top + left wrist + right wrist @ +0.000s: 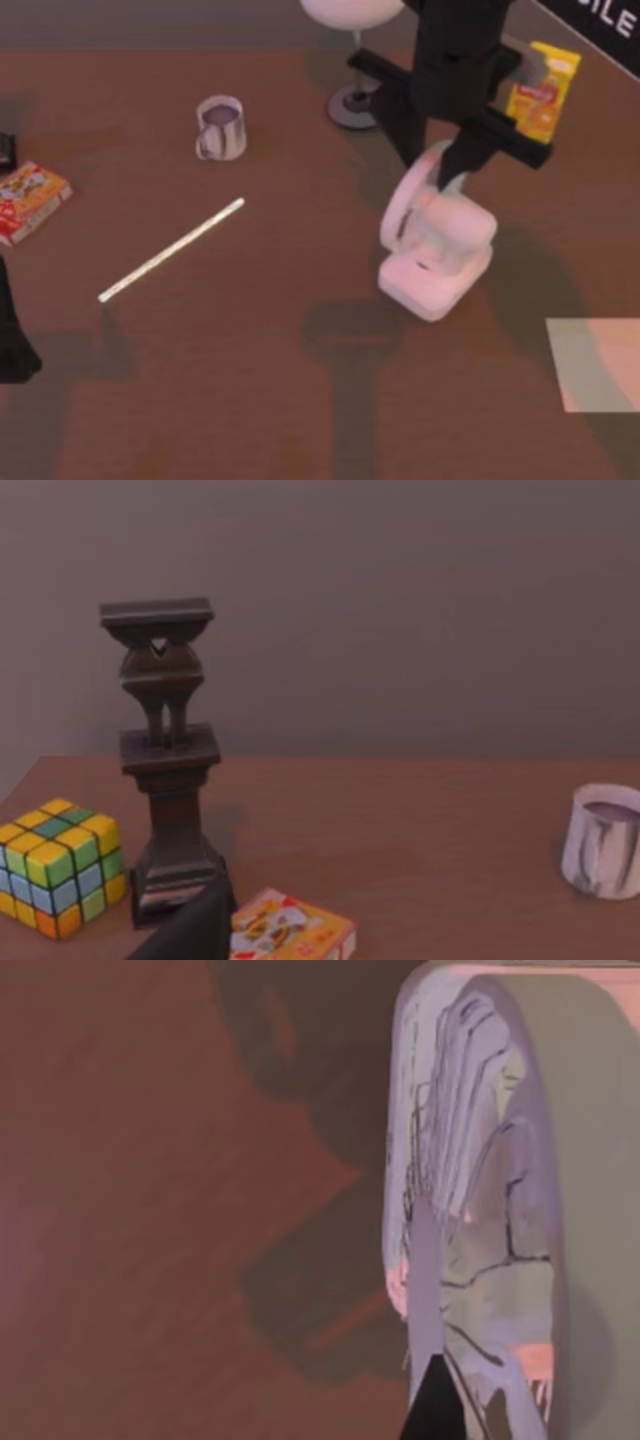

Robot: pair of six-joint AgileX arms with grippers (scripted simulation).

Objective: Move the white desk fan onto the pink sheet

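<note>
White plastic catches the light in the top view, where the fan (pixel 437 250) stands right of the table's centre, its ring head leaning toward 11 o'clock over its square base. The right gripper (pixel 447 172) reaches down from 12 o'clock, its dark fingers pinching the top of the ring. The pink sheet (pixel 597 364) lies flat at the right edge, at about 4 o'clock from the fan and well apart from it. A mug (pixel 221 127) sits at upper left, a thin white stick (pixel 171 250) lies slantwise below it, a lamp (pixel 354 60) stands at the top, and a yellow packet (pixel 544 91) leans beside the arm. A card box (pixel 30 200) rests at the left edge; the left arm is parked at 8 o'clock.

The left wrist view shows a dark pedestal statue (pixel 166 770), a colour cube (pixel 60 865), the card box (pixel 290 929) and the mug (pixel 603 840); whether the left fingers are spread cannot be told.

The right wrist view shows the fan (pixel 480 1210) close up, with one dark fingertip (pixel 432 1405) against the ring.
</note>
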